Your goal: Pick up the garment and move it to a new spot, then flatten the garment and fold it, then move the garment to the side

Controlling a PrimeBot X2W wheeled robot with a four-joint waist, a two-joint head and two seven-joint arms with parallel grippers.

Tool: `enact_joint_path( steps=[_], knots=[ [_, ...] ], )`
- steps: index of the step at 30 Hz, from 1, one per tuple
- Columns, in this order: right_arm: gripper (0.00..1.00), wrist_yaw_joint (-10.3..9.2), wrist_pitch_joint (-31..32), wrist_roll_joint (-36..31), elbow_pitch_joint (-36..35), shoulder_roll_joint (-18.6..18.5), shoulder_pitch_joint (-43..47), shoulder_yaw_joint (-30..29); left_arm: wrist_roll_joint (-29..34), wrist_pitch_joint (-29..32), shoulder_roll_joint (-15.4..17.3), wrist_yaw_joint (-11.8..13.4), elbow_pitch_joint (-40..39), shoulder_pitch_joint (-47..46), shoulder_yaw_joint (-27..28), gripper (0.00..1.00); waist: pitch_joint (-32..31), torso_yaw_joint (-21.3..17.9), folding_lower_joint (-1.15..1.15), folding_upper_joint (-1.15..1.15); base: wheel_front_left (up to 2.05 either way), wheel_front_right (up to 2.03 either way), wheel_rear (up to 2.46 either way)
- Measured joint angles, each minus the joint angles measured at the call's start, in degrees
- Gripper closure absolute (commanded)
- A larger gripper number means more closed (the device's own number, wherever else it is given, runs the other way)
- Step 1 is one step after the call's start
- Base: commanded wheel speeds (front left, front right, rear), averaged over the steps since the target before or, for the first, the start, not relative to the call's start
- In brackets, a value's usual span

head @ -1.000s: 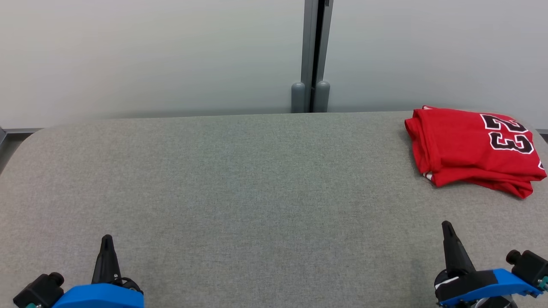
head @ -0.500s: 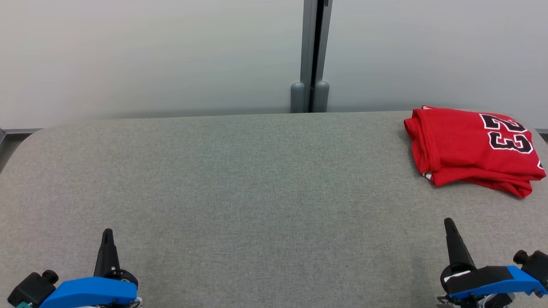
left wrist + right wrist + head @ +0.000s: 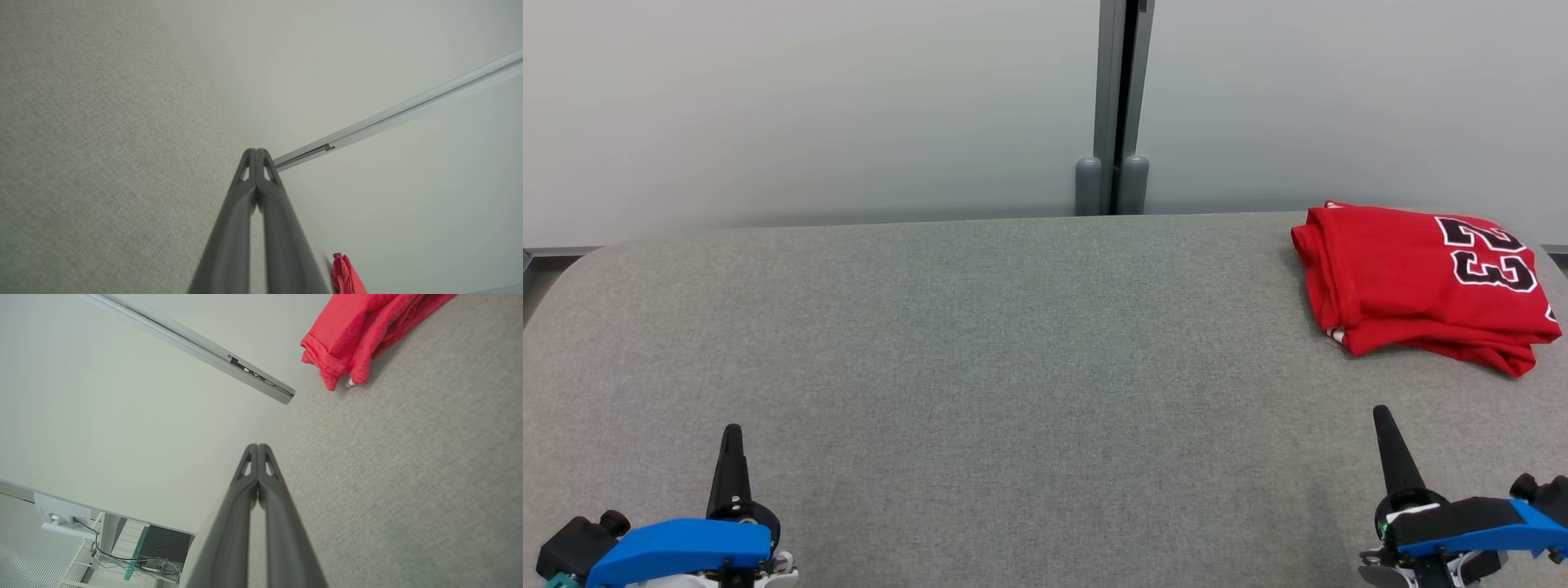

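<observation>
The garment [image 3: 1421, 273] is a red jersey with a black and white number, lying folded at the far right of the grey table [image 3: 1013, 351]. An edge of the garment [image 3: 351, 339] shows at the top of the right wrist view, and a sliver of it [image 3: 345, 275] at the bottom of the left wrist view. My left gripper [image 3: 732, 431] sits at the lower left, shut and empty. My right gripper [image 3: 1380, 412] is at the lower right, shut and empty, well short of the jersey. Fingertips meet in both wrist views [image 3: 256, 152] [image 3: 257, 447].
A pale wall with a grey vertical post [image 3: 1112, 106] runs behind the table. The table's rounded left corner [image 3: 572, 261] is in view. A dark box and cables [image 3: 163, 547] appear beyond the wall panel in the right wrist view.
Both grippers have rolled slightly, their blue housings rising slightly in the head view as the fingertips rose a little. The garment has not moved.
</observation>
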Motion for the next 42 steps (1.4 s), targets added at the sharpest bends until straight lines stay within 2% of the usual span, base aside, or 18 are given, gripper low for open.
enact_joint_path(
  steps=[42],
  knots=[
    [1.00, 0.00, 5.5, 21.8, -1.8, -0.1, -1.4, -1.3, -22.5, 5.5, -0.2, -0.2, -1.8, -2.2, 0.0, 1.00, 0.0, -0.4, 0.00, 0.00, 0.00, 0.00, 0.00]
  ],
)
